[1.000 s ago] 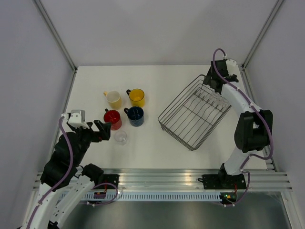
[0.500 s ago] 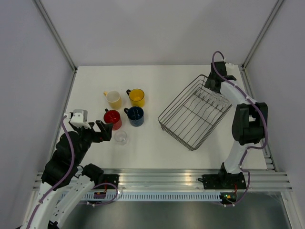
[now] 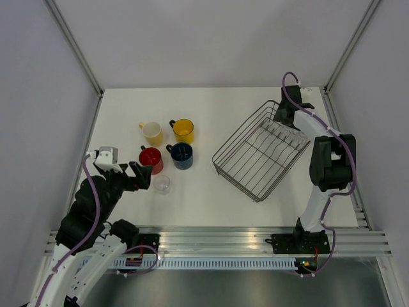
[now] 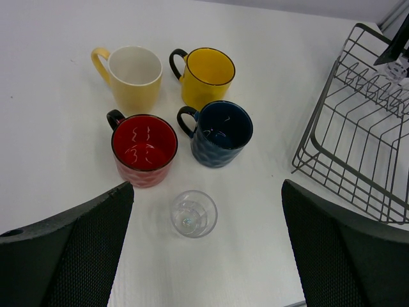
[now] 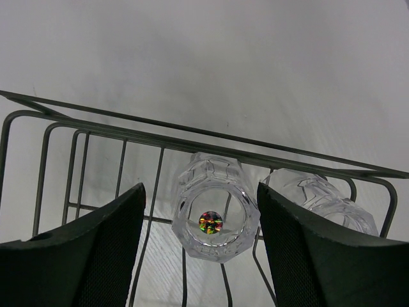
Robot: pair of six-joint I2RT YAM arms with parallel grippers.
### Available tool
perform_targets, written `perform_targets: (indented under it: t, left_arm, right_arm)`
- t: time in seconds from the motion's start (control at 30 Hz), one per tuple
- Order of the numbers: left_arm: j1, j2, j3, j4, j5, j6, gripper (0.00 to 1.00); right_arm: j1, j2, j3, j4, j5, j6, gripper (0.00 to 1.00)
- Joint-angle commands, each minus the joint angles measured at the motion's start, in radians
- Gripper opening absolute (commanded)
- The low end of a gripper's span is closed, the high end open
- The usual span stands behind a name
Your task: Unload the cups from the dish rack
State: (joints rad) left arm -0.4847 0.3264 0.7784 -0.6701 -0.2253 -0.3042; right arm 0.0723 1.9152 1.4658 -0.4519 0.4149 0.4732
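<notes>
R pincer (image 5: 199, 189) moved lower, open over rack's (image 5: 128, 121) tumbler (image 5: 217, 225).

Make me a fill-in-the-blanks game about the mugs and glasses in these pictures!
1. Next to the red mug, dark blue mug and bright yellow mug stands a fourth mug, pale ____.
2. A clear glass stands on the table below the left hand, whose jaws are ____.
3. In the dish rack lie ____ more glasses: the right hand straddles the nearer glass, beside the other glass.

Missing words: yellow; open; two.
</notes>
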Motion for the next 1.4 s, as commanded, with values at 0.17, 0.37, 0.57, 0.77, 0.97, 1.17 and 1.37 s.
perform_targets:
  t: [0.17,0.37,0.57,0.77,0.97,1.17,1.37]
  left_arm:
    - [-0.002,0.011,-0.005,0.049,0.021,0.037,1.0]
    - [-0.002,0.003,-0.007,0.049,0.029,0.04,1.0]
    - [-0.002,0.01,-0.007,0.052,0.034,0.043,1.0]
    - [-0.002,0.008,-0.007,0.053,0.027,0.04,1.0]
    - [-0.002,0.01,-0.007,0.053,0.026,0.037,1.0]
    - [-0.002,0.005,-0.004,0.058,0.041,0.025,1.0]
    - [-0.002,0.003,-0.002,0.093,0.144,-0.003,1.0]
  right_arm:
    - [-0.006,0.018,-0.03,0.036,-0.022,-0.007,0.77]
    - [-0.006,-0.004,-0.042,0.038,-0.036,-0.008,0.58]
    - [-0.006,-0.059,-0.042,0.035,-0.05,-0.022,0.19]
    - [0.0,-0.174,-0.058,0.036,-0.064,-0.027,0.14]
    - [0.037,-0.323,-0.042,0.012,-0.079,-0.031,0.12]
    - [0.09,-0.481,-0.042,0.001,-0.169,-0.03,0.04]
    - [0.159,-0.619,-0.16,0.133,-0.445,0.047,0.01]
